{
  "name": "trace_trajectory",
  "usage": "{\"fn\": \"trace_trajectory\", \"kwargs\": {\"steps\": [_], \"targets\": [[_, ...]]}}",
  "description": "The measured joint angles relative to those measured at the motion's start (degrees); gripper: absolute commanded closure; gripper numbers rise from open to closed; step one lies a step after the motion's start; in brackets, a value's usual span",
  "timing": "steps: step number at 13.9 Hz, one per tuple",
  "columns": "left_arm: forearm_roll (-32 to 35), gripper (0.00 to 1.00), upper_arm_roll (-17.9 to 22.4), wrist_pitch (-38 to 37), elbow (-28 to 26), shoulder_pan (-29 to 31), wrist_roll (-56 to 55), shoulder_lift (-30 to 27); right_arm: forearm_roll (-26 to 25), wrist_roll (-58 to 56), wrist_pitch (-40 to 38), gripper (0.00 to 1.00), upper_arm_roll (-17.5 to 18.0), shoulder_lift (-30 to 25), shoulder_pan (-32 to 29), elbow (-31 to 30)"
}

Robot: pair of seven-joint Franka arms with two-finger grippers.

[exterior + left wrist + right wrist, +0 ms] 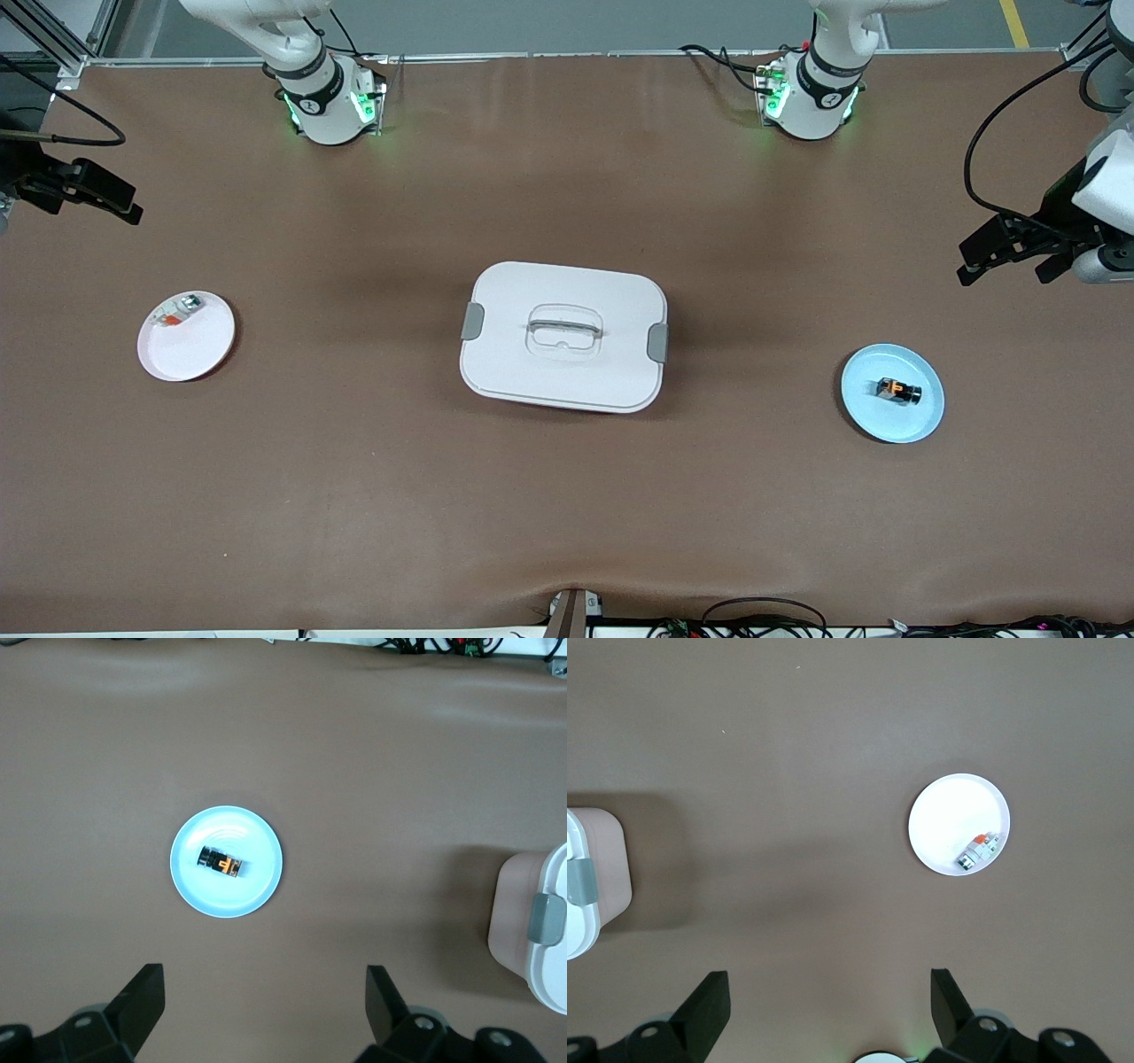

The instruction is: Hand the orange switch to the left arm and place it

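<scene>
Front view takes in both plates and the whole box (563, 337) mid-surface; each wrist view catches just one plate and a box edge. Orange switch (898, 391): small black body, orange markings, lying on its side on the blue plate (921, 421), below the left gripper (1010, 257). Left gripper up in the air, wide open, empty. Right gripper (84, 190) waits over its end, wide open, empty, above the white plate (943, 819) holding a small clear part (978, 850).
</scene>
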Motion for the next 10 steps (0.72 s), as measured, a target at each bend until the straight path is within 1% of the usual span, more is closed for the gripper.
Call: {"fn": "trace_trajectory", "kwargs": {"steps": [3, 5, 8, 10], "targets": [[0.0, 0.0, 0.0, -3.5, 0.0, 0.0, 0.3, 0.0, 0.5, 0.1, 0.0, 0.0, -0.3, 0.0, -0.2, 0.0], [0.0, 0.0, 0.0, -5.7, 0.0, 0.0, 2.4, 0.1, 2.2, 0.7, 0.0, 0.0, -0.5, -0.3, -0.9, 0.1], [0.0, 0.0, 0.0, -6.4, 0.0, 0.0, 4.0, 0.3, 5.0, 0.7, -1.3, 0.0, -0.8, -2.0, -4.3, 0.4], [0.1, 0.0, 0.0, -6.4, 0.0, 0.0, 4.2, 0.3, 5.5, 0.7, -2.1, 0.0, -0.8, -2.6, -4.9, 0.4]]}}
